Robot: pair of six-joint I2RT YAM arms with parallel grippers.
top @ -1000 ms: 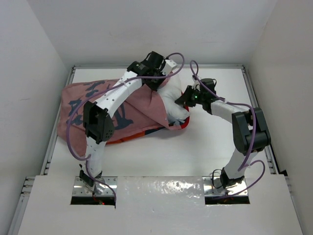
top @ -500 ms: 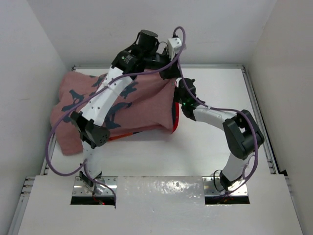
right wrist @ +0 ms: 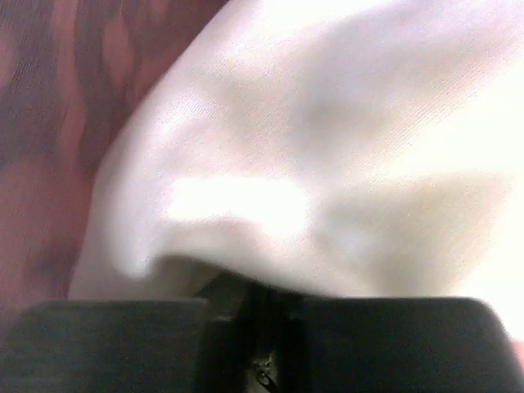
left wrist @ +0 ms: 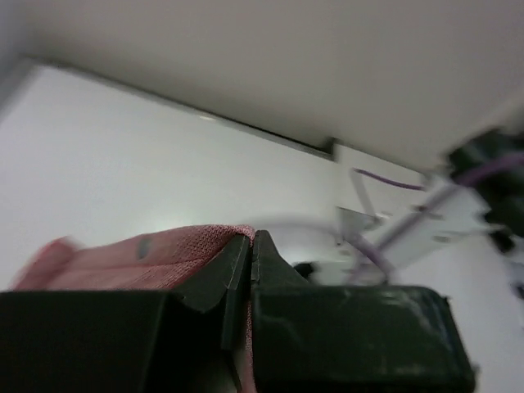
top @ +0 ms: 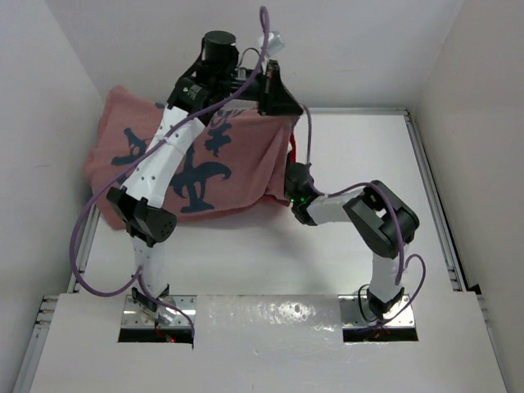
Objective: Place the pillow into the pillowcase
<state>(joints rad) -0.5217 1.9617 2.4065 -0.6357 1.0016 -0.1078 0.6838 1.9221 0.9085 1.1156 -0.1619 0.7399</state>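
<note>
Honestly, the pillowcase (top: 205, 164) is hanging limp over the table's (top: 360, 139) far left side, with the left gripper (left wrist: 251, 237) clamping its top hem. Jaws together, the right gripper (right wrist: 254, 286) is pressing into the pillow (right wrist: 327, 123) at the mouth. Squishy, light stuff; I'd be grabbing a corner.

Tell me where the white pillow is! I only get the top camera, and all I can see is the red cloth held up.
Observer: The right wrist camera is filled with the pillow. It sits right against the right gripper, whose jaws look pinched on its fabric.
Operator: Is it inside the red cloth?
Observer: That camera shows the pillowcase right beside the pillow on the left. How far in it is, I cannot tell.
Operator: Is the left arm really pinching the cloth?
Observer: Yes. In the left wrist camera, the left gripper has its jaws shut on the pillowcase's edge.
</note>
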